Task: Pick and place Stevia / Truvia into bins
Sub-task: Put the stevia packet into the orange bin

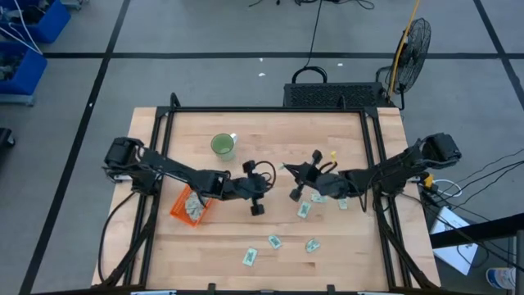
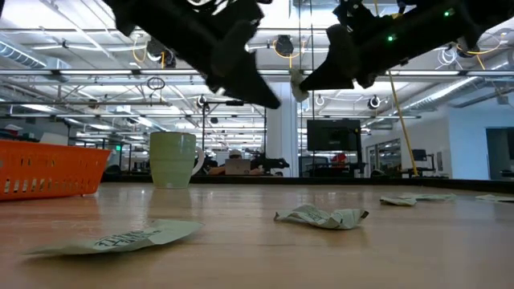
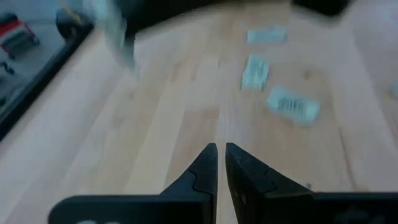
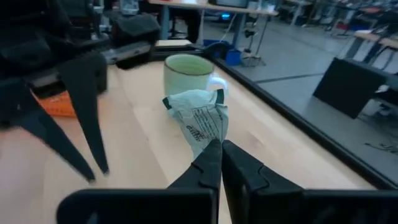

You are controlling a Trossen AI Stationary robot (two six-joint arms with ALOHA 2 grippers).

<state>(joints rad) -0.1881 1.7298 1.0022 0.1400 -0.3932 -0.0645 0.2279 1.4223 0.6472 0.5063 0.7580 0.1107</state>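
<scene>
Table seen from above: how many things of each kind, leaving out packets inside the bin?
Loose packets: 6
Packet held by right hand: 1
Orange bin: 1
Green cup: 1
Total: 9

Left wrist view is smeared by motion: packets (image 3: 292,106) on the table are seen only as pale green-white blurs, print unreadable; a dark shape w/ a pale blob at the frame's top can't be identified. In the high view, contents of the orange bin (image 1: 182,211) are partly covered by the left arm. In the low view both arms are cut off by the top edge.
</scene>
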